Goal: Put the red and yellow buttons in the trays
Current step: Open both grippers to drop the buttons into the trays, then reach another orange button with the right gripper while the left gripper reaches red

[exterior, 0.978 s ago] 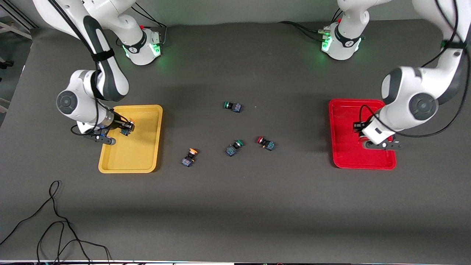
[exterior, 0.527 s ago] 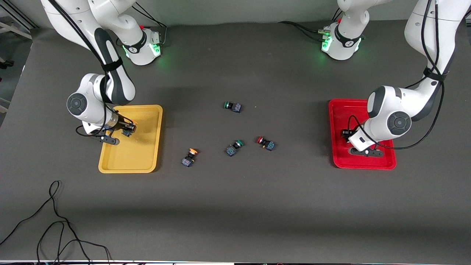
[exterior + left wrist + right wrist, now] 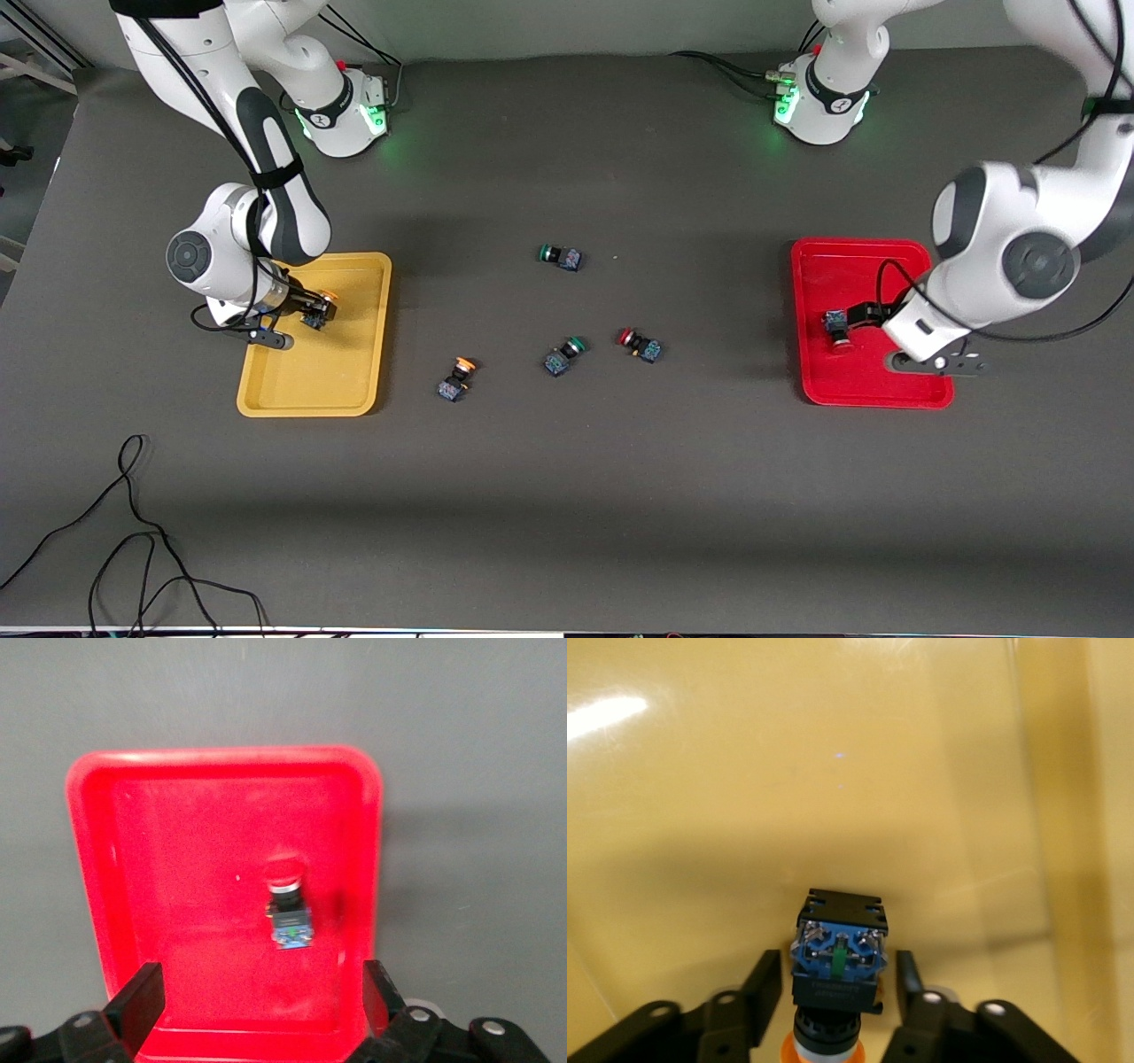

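Observation:
My right gripper [image 3: 314,310] is low in the yellow tray [image 3: 328,377], open, with a finger on each side of a yellow button [image 3: 317,312] and a thin gap at both sides. The right wrist view shows this button [image 3: 837,948] between my right gripper's [image 3: 839,983] fingers, on the yellow tray [image 3: 833,771]. My left gripper [image 3: 866,315] is open and empty above the red tray [image 3: 850,385], where a red button [image 3: 834,326] lies. The left wrist view shows that red button [image 3: 288,908] lying in the red tray [image 3: 177,859], ahead of my left gripper [image 3: 261,992]. A second yellow button [image 3: 456,377] and a second red button [image 3: 640,344] lie on the table between the trays.
Two green-capped switches lie mid-table: one [image 3: 563,353] between the loose yellow and red buttons, one [image 3: 560,256] farther from the front camera. A black cable [image 3: 133,549] lies on the mat near the front edge, at the right arm's end.
My left gripper has let go of the red button, risen and drawn back toward the left arm's end. My right gripper has shifted slightly toward the yellow tray's middle with the yellow button.

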You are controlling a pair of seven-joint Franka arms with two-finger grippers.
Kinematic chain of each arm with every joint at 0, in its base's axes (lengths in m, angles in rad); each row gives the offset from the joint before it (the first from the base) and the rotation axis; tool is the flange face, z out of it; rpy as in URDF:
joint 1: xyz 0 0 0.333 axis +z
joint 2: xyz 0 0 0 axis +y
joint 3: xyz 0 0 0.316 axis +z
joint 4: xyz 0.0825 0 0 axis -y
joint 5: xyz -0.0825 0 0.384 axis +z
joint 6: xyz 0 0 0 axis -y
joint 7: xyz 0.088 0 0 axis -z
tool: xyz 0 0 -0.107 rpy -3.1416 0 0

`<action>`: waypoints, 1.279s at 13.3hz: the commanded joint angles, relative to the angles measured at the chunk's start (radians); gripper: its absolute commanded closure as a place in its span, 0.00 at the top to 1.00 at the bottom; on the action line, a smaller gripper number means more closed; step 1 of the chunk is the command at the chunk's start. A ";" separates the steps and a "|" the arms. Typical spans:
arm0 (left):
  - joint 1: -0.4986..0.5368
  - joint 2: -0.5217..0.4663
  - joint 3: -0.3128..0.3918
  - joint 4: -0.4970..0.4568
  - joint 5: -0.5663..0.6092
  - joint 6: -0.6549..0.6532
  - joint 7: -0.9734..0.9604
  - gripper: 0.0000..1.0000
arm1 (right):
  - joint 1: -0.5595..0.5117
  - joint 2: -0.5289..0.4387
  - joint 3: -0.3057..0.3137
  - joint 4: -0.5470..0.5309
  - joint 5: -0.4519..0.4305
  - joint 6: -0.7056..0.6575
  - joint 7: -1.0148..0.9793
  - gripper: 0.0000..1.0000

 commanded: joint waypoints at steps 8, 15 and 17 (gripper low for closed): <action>-0.442 0.221 -0.046 0.217 0.005 0.089 -0.769 0.99 | 0.017 -0.070 -0.019 0.096 0.023 -0.156 -0.020 1.00; -0.523 0.537 -0.015 0.380 0.137 0.208 -1.270 1.00 | 0.017 -0.064 -0.031 0.502 -0.177 -0.599 0.185 1.00; -0.533 0.570 -0.008 0.377 0.145 0.244 -1.356 1.00 | 0.016 -0.035 -0.017 0.640 -0.186 -0.705 0.232 1.00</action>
